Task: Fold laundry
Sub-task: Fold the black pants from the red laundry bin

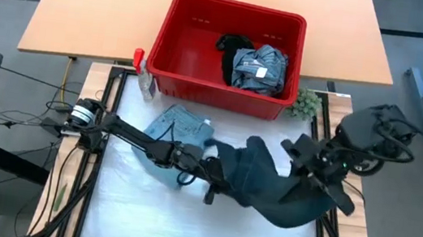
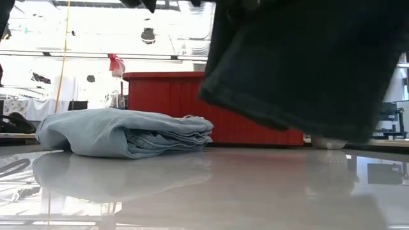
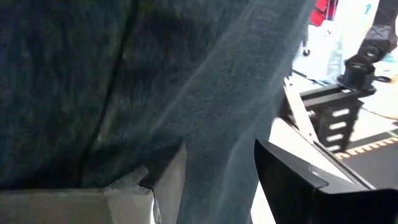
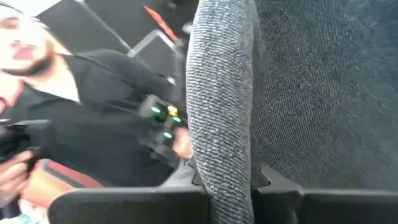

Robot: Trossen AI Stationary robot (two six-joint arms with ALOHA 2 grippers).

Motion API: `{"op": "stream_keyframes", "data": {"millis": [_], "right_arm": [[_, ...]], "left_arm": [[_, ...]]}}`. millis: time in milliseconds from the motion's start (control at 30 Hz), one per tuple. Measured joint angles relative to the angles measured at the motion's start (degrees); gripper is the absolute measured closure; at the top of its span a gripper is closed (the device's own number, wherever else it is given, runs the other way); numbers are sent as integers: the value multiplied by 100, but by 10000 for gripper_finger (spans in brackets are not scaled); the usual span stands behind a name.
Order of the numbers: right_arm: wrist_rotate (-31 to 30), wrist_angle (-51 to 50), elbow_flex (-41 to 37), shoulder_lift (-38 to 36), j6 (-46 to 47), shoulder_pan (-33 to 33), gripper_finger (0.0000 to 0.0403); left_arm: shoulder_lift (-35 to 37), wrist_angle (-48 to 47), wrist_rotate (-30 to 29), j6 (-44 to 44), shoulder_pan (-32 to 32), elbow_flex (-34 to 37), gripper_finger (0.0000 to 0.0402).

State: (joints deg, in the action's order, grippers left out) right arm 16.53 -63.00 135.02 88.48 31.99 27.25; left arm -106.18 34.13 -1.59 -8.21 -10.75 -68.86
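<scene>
Dark navy cloth is filling both wrist views: one dark navy garment [image 1: 284,189] is hanging between the two arms, clear of the white table surface [image 1: 141,216], over its right half. Its long axis is running across the table from the left gripper [image 1: 216,175], near the table's middle, to the right gripper [image 1: 321,170], near the right edge. The right gripper's fingers are pinched tight on a rolled edge of the cloth. The left gripper's fingers are standing partly apart with the fabric hanging behind them, so it is not clamped on the garment yet. Only the right arm is holding its end; the next fold likely depends on bringing the two ends together or lowering them evenly.

One folded light blue garment [image 2: 128,132] is lying toward the table's far left corner. Two more garments, one black [image 1: 234,49] and one grey-blue [image 1: 261,68], are waiting in the one red basket [image 1: 196,51] beyond the far edge.
</scene>
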Motion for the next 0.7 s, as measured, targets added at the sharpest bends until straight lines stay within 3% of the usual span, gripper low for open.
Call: {"op": "stream_keyframes", "data": {"millis": [167,367,533,600,700], "right_arm": [[-61,499,-4,-23,-53,278,358],[-392,-346,4,-142,-529,257,359],[-204,-1032,-4,-116,-1218,-228,361],[-402,-1348,0,-141,-1646,-476,362],[-463,-1516,-145,-12,-2217,-844,362]], "left_arm": [[152,-57,42,-31,255,-7,219],[100,285,-324,-172,676,-2,219],[95,513,-93,447,1238,-366,219],[97,181,74,553,1404,-627,219],[221,-1122,465,580,1590,-846,219]]}}
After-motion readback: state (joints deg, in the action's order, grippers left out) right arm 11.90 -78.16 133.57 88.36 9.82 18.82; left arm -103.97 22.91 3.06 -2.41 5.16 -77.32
